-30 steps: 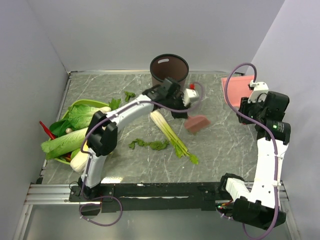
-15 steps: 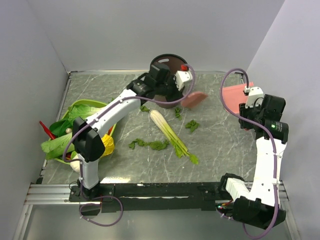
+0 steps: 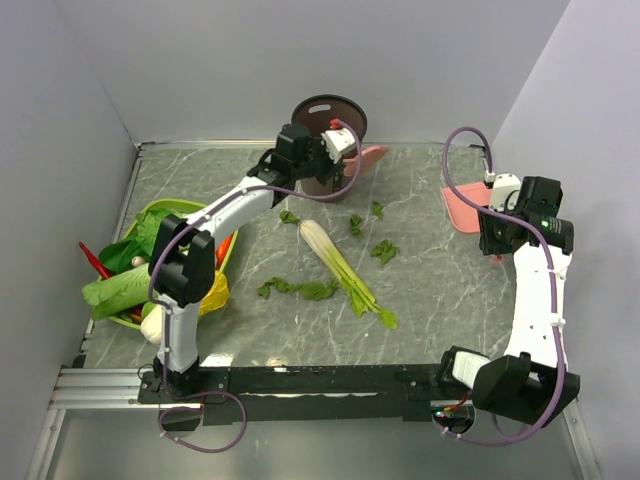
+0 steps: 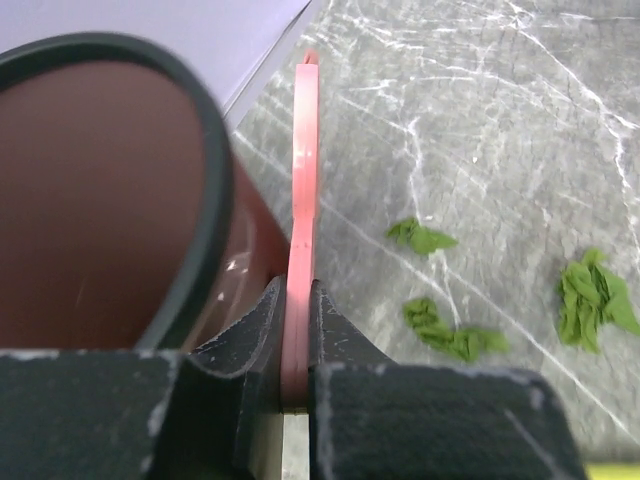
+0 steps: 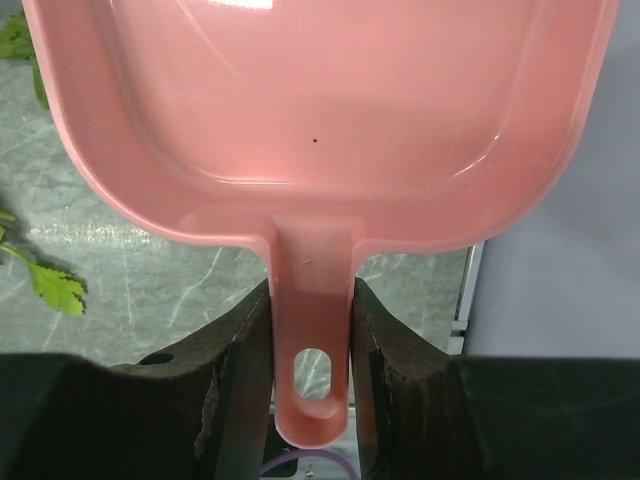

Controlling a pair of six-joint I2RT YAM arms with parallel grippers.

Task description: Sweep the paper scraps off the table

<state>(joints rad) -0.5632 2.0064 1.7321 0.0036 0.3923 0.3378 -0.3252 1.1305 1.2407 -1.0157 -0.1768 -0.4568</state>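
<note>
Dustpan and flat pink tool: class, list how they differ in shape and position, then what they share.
The dustpan is a shallow rimmed tray with a holed handle; the tool is a thin flat blade. The right gripper holds the dustpan at the right side of the table; the left gripper holds the tool beside the bin, farther back. Both are pink, and each is clamped in a gripper.

The worktop is lying open at the near right. A long stalk is cutting diagonally across the middle, with paper scraps lying around it. A brown bin is crowding the back edge, a vegetable basket is filling the left side, and a pink dustpan is hanging at the right.
</note>
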